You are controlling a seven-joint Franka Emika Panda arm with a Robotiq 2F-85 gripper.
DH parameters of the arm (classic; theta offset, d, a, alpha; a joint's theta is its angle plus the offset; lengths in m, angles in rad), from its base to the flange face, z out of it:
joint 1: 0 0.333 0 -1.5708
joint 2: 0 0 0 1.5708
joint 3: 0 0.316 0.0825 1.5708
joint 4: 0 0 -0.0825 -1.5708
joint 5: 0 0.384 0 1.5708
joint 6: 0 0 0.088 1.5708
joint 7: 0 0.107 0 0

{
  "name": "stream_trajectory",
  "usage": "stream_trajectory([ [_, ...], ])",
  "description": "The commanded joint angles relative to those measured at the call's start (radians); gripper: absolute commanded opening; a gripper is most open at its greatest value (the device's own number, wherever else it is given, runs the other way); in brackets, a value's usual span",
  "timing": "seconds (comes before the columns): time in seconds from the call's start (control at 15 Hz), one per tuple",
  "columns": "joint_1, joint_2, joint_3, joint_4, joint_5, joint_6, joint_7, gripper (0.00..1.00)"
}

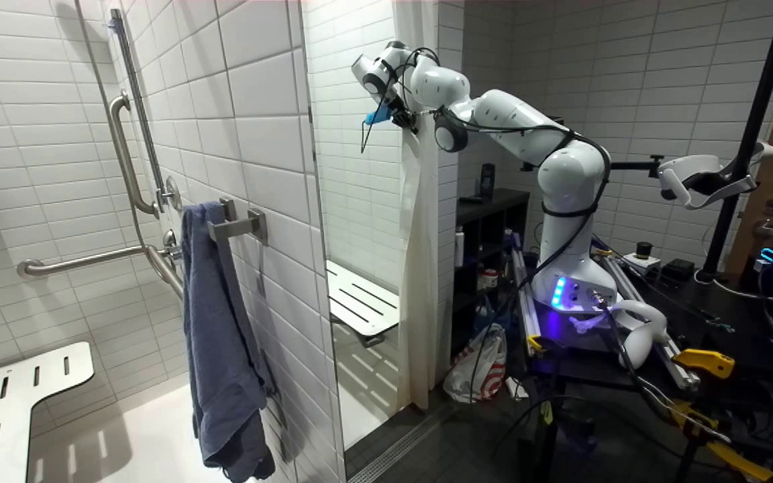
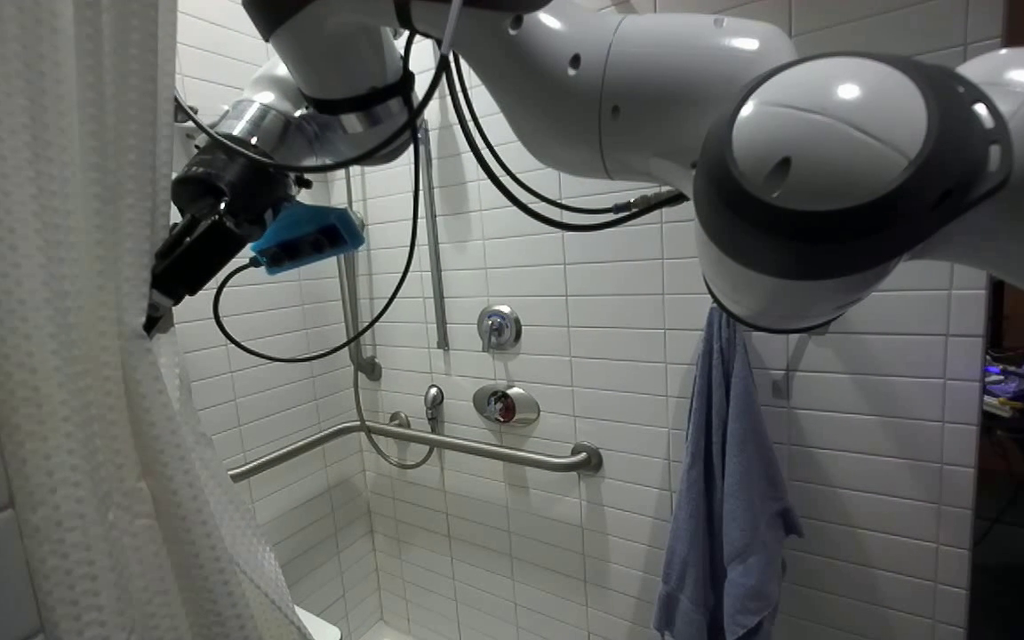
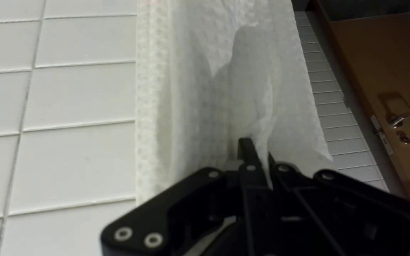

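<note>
A pale, textured curtain (image 1: 420, 282) hangs in long folds beside a tiled wall; it fills the left of an exterior view (image 2: 68, 311) and the middle of the wrist view (image 3: 201, 117). My black gripper (image 3: 258, 151) is shut on a thin fold of this curtain, which runs up from between the two fingers. The gripper shows against the curtain's edge in both exterior views (image 1: 413, 126) (image 2: 156, 322), pointing downward at a slant. Below the gripper the curtain edge slants away. The ends of the fingers are partly hidden by the cloth.
A blue-grey towel (image 1: 222, 349) hangs on a wall hook, also seen in an exterior view (image 2: 725, 480). Metal grab bars (image 2: 494, 455) run along the tiles. A white slotted seat (image 1: 363, 305) stands behind the curtain. A dark shelf (image 1: 494, 208) and plastic bag (image 1: 480, 365) are near the base.
</note>
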Motion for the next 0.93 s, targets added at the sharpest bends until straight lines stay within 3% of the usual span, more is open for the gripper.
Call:
stream_trajectory([
  [0.0, -0.001, -0.002, 0.001, -0.002, 0.0, -0.001, 0.0, 0.02],
  [0.87, 0.016, 0.002, 0.006, -0.002, 0.001, 0.034, -0.037, 0.0],
])
